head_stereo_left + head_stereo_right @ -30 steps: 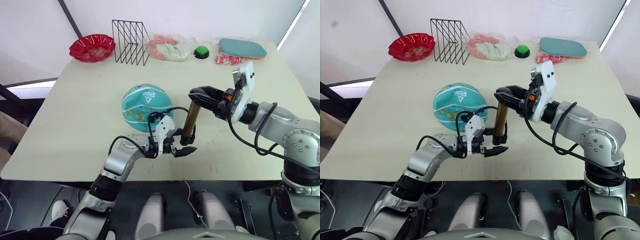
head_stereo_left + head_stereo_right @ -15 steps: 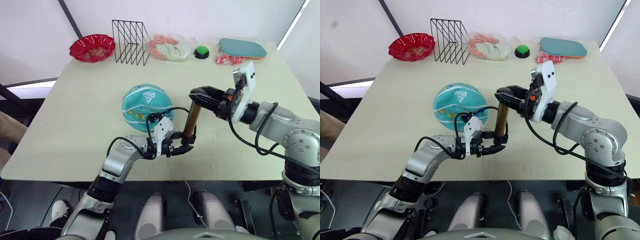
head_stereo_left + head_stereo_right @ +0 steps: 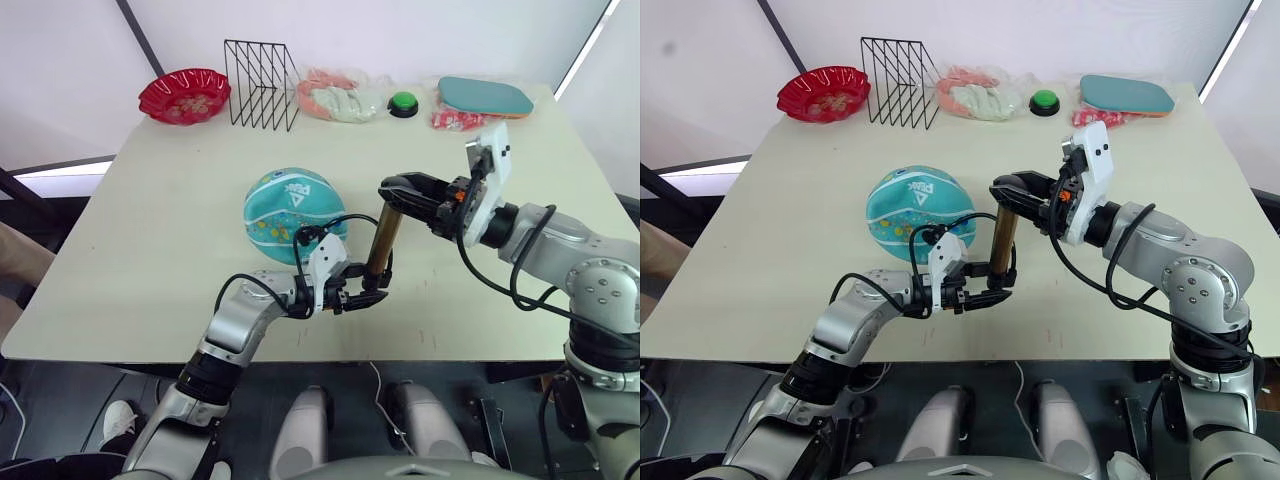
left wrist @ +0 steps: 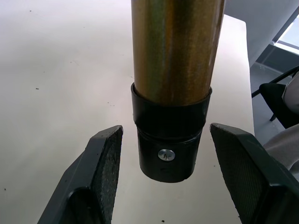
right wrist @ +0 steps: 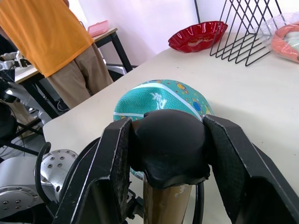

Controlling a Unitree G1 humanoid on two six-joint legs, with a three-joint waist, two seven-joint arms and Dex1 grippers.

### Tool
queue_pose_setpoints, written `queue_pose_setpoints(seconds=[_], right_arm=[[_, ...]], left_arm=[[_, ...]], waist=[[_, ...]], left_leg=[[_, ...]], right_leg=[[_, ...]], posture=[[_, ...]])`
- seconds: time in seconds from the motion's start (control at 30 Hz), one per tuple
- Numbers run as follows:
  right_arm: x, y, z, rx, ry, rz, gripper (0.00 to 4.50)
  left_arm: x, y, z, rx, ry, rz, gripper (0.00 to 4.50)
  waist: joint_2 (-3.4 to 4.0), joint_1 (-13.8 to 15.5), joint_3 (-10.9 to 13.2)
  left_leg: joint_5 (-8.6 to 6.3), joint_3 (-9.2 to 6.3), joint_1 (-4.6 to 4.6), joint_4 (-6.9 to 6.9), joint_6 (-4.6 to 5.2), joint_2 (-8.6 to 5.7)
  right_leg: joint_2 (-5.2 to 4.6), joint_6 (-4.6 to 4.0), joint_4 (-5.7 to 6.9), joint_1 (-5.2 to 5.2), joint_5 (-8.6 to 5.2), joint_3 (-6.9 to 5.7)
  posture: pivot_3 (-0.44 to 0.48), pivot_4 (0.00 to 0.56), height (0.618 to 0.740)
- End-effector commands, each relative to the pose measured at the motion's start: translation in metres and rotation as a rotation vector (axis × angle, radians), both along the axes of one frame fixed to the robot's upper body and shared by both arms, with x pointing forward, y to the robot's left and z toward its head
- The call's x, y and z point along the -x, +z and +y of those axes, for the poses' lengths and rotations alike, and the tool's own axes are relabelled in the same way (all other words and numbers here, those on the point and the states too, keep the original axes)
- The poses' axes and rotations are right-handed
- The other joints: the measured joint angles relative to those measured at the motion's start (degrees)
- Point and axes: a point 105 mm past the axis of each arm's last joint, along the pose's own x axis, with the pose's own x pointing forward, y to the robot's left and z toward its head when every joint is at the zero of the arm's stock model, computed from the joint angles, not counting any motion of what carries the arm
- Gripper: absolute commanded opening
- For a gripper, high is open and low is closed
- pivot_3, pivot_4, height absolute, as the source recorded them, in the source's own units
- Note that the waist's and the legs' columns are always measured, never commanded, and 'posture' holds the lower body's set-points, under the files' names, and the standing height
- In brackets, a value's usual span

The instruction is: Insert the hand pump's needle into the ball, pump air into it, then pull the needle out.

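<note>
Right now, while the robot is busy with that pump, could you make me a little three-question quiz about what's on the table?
1. True or false: the right gripper is shut on the black T-handle of the hand pump.
2. The left gripper has its fingers: A) clamped on the pump's end cap, B) open on either side of the end cap, C) gripping the ball.
3. Fill in: behind the ball, at the table's far edge, a black wire rack stands beside a ____ bowl.

Key: 1 true. 2 B: gaps show on both sides of the cap. 3 red.
</note>
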Motion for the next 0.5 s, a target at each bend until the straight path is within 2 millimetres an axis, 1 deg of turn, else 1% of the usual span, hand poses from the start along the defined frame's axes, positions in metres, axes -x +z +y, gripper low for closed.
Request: queue_pose_setpoints(seconds=[0.03, 0.07, 0.1, 0.13, 0.17, 0.3, 0.43, 0.5], right_arm=[[0.007, 0.017, 0.0, -0.023, 0.017, -0.082, 1.86], [0.007, 0.017, 0.0, -0.023, 0.017, -0.082, 1.86], [0.007, 0.017, 0.0, -0.022, 0.017, -0.082, 1.86], [0.007, 0.017, 0.0, -0.022, 0.017, -0.082, 1.86], [0.007, 0.017, 0.0, -0.021, 0.016, -0.082, 1.86], [0.007, 0.017, -0.002, -0.015, 0.011, -0.085, 1.86], [0.007, 0.012, -0.01, 0.027, -0.01, -0.095, 1.86], [0.006, 0.007, -0.013, 0.055, -0.02, -0.101, 1.86]], left_arm=[[-0.001, 0.014, -0.002, 0.031, -0.012, -0.044, 2.4], [-0.001, 0.014, -0.002, 0.031, -0.013, -0.044, 1.98], [-0.001, 0.014, -0.002, 0.031, -0.013, -0.043, 1.44], [-0.001, 0.014, -0.003, 0.031, -0.014, -0.043, 1.11], [-0.001, 0.014, -0.003, 0.031, -0.015, -0.043, 1.04], [-0.004, 0.01, -0.003, 0.005, -0.012, -0.054, 1.04], [-0.014, -0.004, -0.007, -0.08, 0.003, -0.138, 1.04], [-0.023, -0.013, -0.011, -0.11, 0.03, -0.179, 1.04]], waist=[[0.0, 0.0, 0.0], [0.0, 0.0, 0.0], [0.0, 0.0, 0.0], [0.0, 0.0, 0.0], [0.0, 0.0, 0.0], [0.0, 0.0, 0.0], [0.0, 0.2, 0.0], [0.0, 0.45, 0.0]], left_leg=[[0.0, 0.0, 0.0, 0.0, 0.0, 0.0], [0.0, 0.0, 0.0, 0.0, 0.0, 0.0], [0.0, 0.0, 0.0, 0.0, 0.0, 0.0], [0.0, 0.0, 0.0, 0.0, 0.0, 0.0], [0.0, 0.0, 0.0, 0.0, 0.0, 0.0], [0.0, -0.01, 0.0, 0.0, 0.0, 0.0], [0.0, 0.0, 0.0, 0.0, 0.0, -0.01], [0.0, 0.01, -0.01, 0.0, 0.0, -0.03]], right_leg=[[0.0, 0.0, 0.0, 0.0, 0.0, 0.0], [0.0, 0.0, 0.0, 0.0, 0.0, 0.0], [0.0, 0.0, 0.0, 0.0, 0.0, 0.0], [0.0, 0.0, 0.0, 0.0, 0.0, 0.0], [0.0, 0.0, 0.0, 0.0, 0.0, 0.0], [0.0, 0.0, 0.0, 0.0, 0.0, 0.0], [0.0, 0.0, 0.0, 0.0, 0.0, -0.01], [-0.01, 0.0, -0.04, 0.0, 0.0, 0.0]], posture=[[0.0, 0.15, 0.74], [0.0, 0.15, 0.74], [0.0, 0.15, 0.74], [0.0, 0.15, 0.74], [0.0, 0.15, 0.74], [0.0, 0.15, 0.74], [0.0, 0.15, 0.74], [0.0, 0.15, 0.74]])
